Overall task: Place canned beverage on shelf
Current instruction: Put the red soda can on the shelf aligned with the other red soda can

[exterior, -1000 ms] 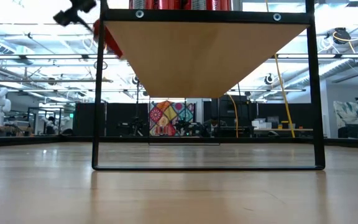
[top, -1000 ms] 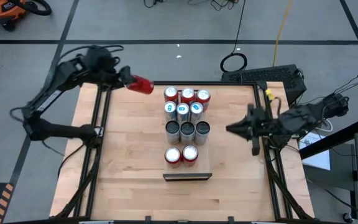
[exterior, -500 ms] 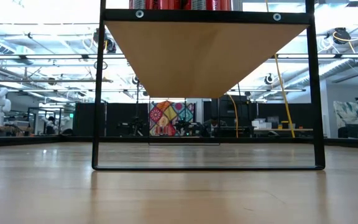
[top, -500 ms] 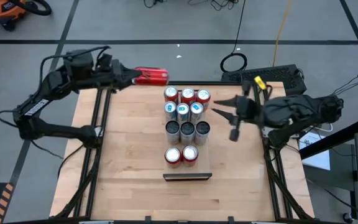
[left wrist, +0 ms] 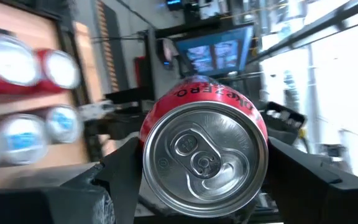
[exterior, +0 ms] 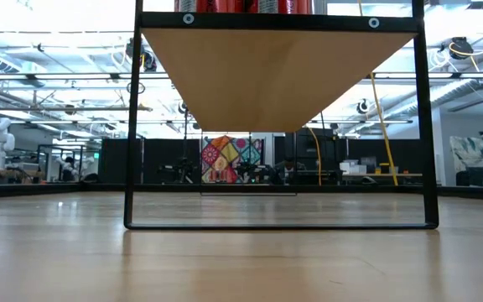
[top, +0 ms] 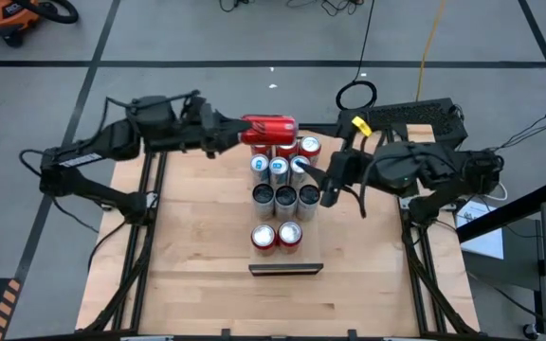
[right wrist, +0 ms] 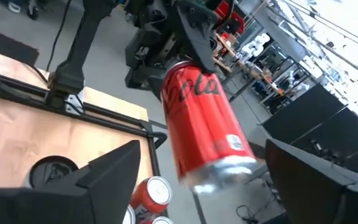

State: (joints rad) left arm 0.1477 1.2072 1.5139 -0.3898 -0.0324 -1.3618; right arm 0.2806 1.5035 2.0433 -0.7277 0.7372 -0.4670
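My left gripper [top: 238, 135] holds a red can [top: 269, 128] level in the air over the far end of the shelf [top: 287, 256], a pale board with a dark strip at its near end. Several cans [top: 285, 170] stand upright in rows on the shelf: red, blue-white and dark ones. My right gripper [top: 322, 182] hovers open by the shelf's right side. In the right wrist view its fingers stand wide on either side of the can's free end [right wrist: 222, 169], apart from it. The low view shows the shelf's underside [exterior: 275, 75]. My left gripper pinches the red can's side wall near its tab end [left wrist: 204, 155] between its two fingers [left wrist: 120, 177]. The fingers come level from the table's left and lie along the can. The can is lifted clear and lies level, with its other end pointing toward the table's right.
The shelf stands raised on a black frame [exterior: 130, 126] over the wooden tabletop [top: 197, 237]. Bare board lies between the two nearest red cans [top: 277, 235] and the dark strip [top: 285, 269]. Cables and a dark box [top: 415, 114] lie beyond the table's far right corner.
My left gripper has carried the red can from the table's far left corner toward the right, over the shelf's far end, and the can has turned level. My right gripper has gone left toward the shelf, risen, rolled and opened.
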